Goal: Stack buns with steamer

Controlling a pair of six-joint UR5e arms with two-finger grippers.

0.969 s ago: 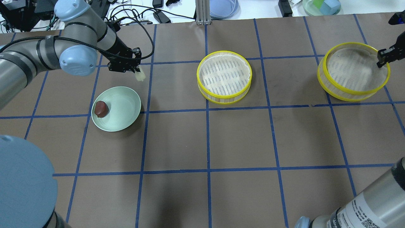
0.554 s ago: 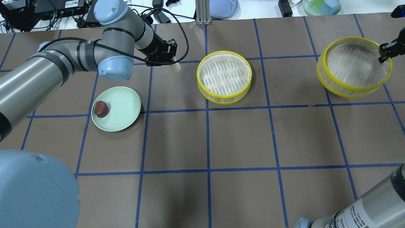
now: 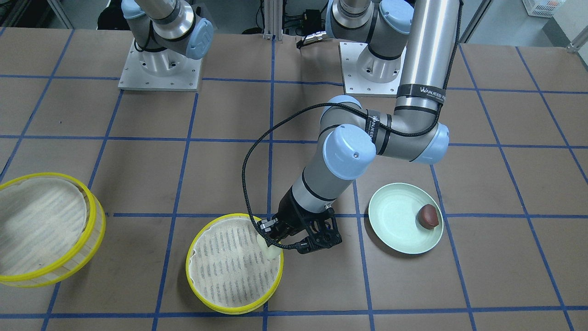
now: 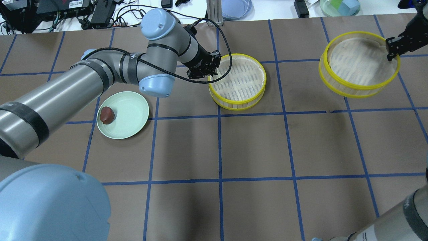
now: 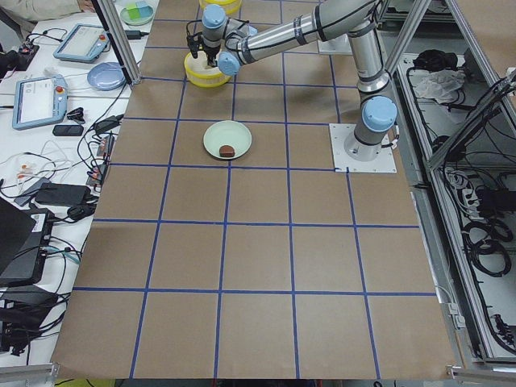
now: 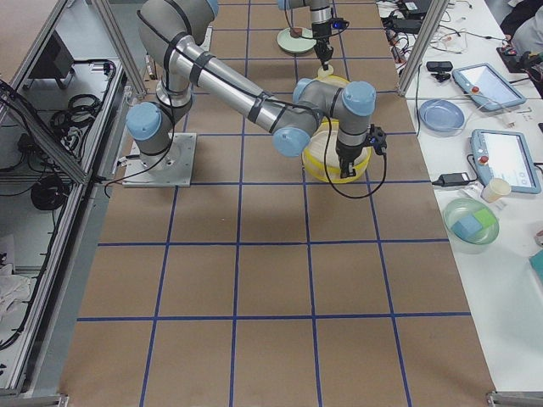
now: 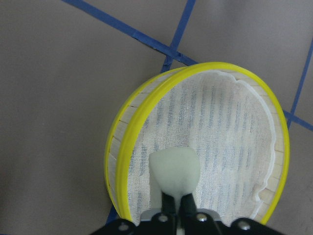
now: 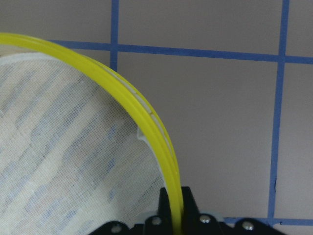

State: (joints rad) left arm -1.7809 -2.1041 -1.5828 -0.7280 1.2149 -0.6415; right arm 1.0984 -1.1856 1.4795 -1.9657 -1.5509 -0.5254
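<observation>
My left gripper is shut on the pale cream bun and holds it just over the inner edge of the middle steamer tier; this tier stands on the table. The dark brown bun lies on the mint-green plate, to the left of this tier. My right gripper is shut on the yellow rim of the second steamer tier. It holds that tier tilted above the table at the far right.
A blue dish, a green bowl with blocks and cables lie beyond the table's far edge. The two arm bases stand on the robot's side of the table.
My left arm has carried the pale bun rightward from near the plate to the middle tier's edge. My right gripper has raised the second tier and shifted it left.
</observation>
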